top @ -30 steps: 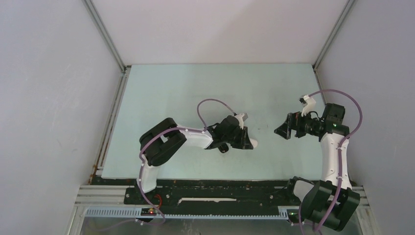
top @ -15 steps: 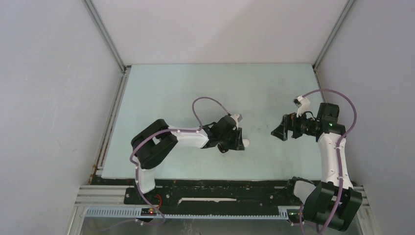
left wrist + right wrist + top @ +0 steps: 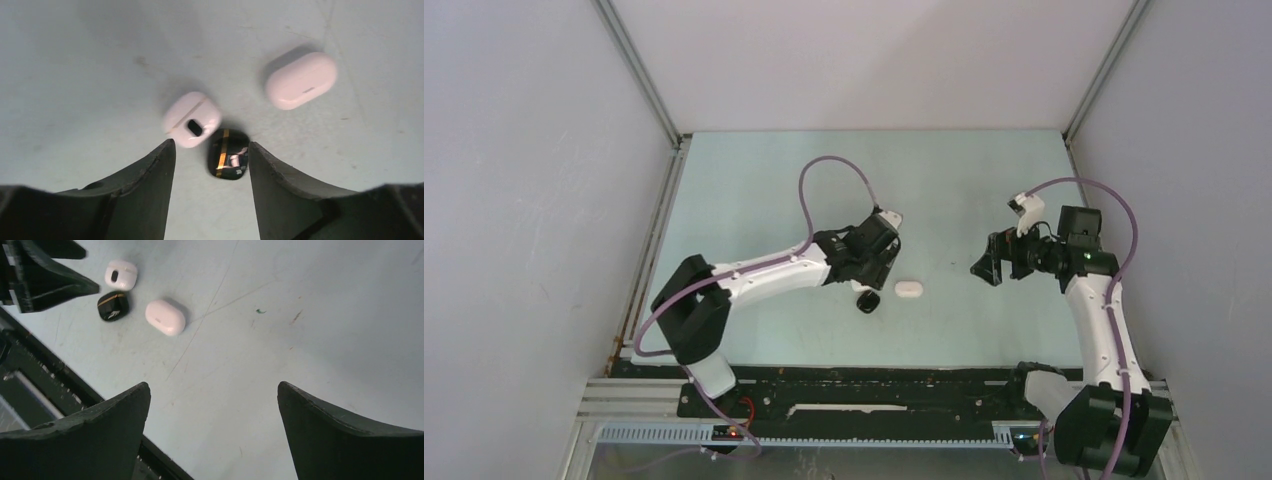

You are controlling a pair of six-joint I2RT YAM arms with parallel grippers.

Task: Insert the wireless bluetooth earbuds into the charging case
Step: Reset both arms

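Two white cases (image 3: 301, 81), one black case (image 3: 228, 154) (clustered)

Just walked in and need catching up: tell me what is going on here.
The left claw hangs open over a black case and a round white case lying side by side on the table, gripping neither. A closed white case lies apart from them. The right claw stands wide open and empty, off to the side.

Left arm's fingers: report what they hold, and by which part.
Nothing is held. The fingers stand apart; the black charging case and nearest white charging case lie free beneath them.
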